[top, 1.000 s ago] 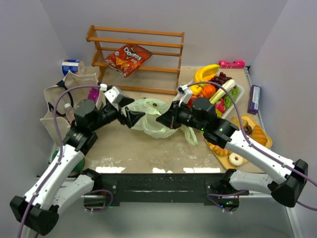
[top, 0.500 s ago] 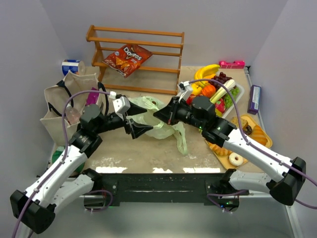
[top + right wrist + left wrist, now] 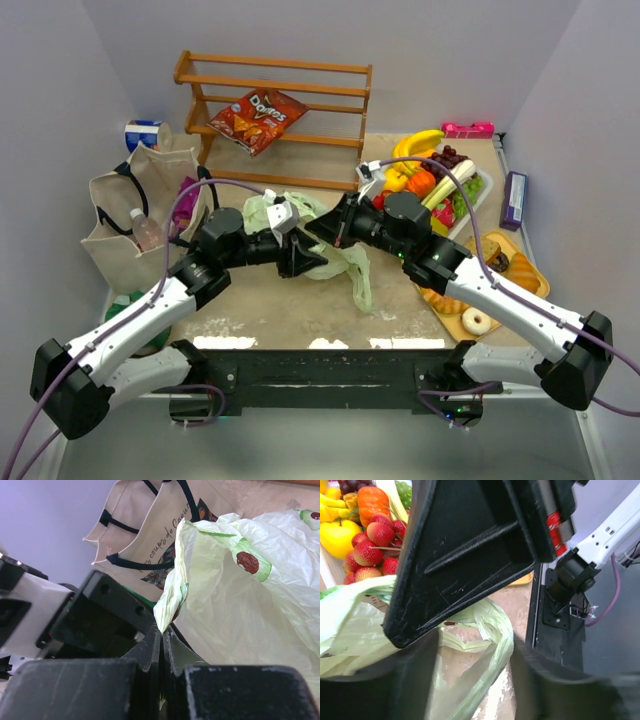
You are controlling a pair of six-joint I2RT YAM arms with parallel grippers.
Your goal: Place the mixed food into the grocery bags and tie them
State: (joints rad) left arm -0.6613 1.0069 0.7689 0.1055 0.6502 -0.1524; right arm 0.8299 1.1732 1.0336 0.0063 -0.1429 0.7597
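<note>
**Both grippers meet at the pale green bag in mid-table**

The table [image 3: 300,310] holds a wooden rack [image 3: 300,100] along its far side and a beige fabric tote [image 3: 110,215] standing open at the far left, its black handles up.

The pale green plastic bag [image 3: 350,262] lies crumpled in the middle of the table, between the tote and the fruit tray [image 3: 478,190]. One loose end trails toward the near edge.

The right gripper [image 3: 322,228] reaches in from the right. In the right wrist view its fingers are pressed together, pinching a bunched fold at the bag's [image 3: 240,595] edge. The rest of the plastic spreads away to the right of the pinch.

The left gripper [image 3: 305,258] reaches in from the left and sits just beside the right one, over the bag. In the left wrist view its two fingers are the blurred dark shapes at the bottom, with a gap between them, so the jaws are apart. Folds and a loop of the bag [image 3: 480,625] lie between the fingers, with nothing clamped that can be made out.

The fruit tray at the right is heaped with bananas [image 3: 418,143], an orange piece [image 3: 420,183] and strawberries [image 3: 372,545].

A red snack packet [image 3: 257,118] leans on the rack.

A clear water bottle [image 3: 145,232] and a purple packet [image 3: 188,190] stick out of the tote.
</note>
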